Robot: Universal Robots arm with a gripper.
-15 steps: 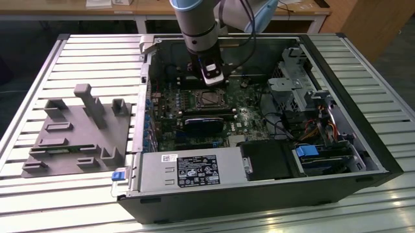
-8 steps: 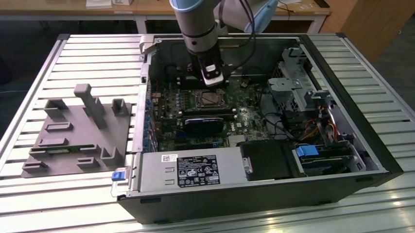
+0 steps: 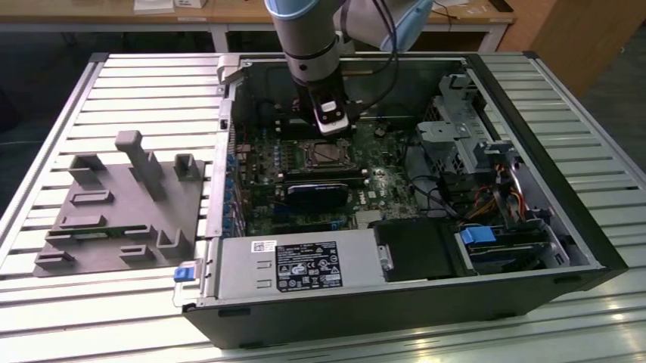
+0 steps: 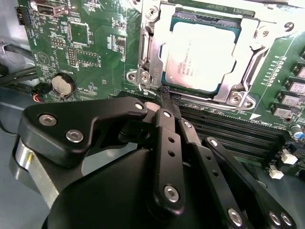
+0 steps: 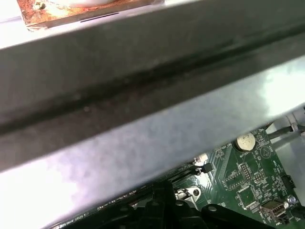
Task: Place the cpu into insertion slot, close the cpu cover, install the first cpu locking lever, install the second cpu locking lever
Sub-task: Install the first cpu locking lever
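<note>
The gripper (image 3: 332,130) reaches down inside an open computer case (image 3: 565,197), just beside the insertion slot (image 3: 325,155), which sits near the middle of the green circuit board (image 4: 86,52). In the second wrist view the two black fingers (image 4: 164,129) are drawn together, their tips meeting at the corner of the socket; whether anything thin is pinched between them cannot be told. The cpu (image 4: 202,55) lies flat in the slot, and the cpu cover (image 4: 155,62) is down over it, its silvery frame lapping the chip's edges. A thin silvery rod (image 4: 142,47) lies along the cover's edge on the side toward the coin battery (image 4: 63,85). Long black memory slots (image 4: 228,129) run close along the socket's near edge, right under the fingers, so room there is tight. In the first wrist view a grey metal case wall (image 5: 143,95) stands close in front of the camera. In the exterior view the case walls rise around the board on all sides, with a drive cage (image 3: 454,144) toward the exterior view's right and a power supply (image 3: 293,265) along the near side. The case lies on a slatted metal table (image 3: 141,83); a grey fixture tray (image 3: 121,204) lies right beside the case on the exterior view's left.
</note>
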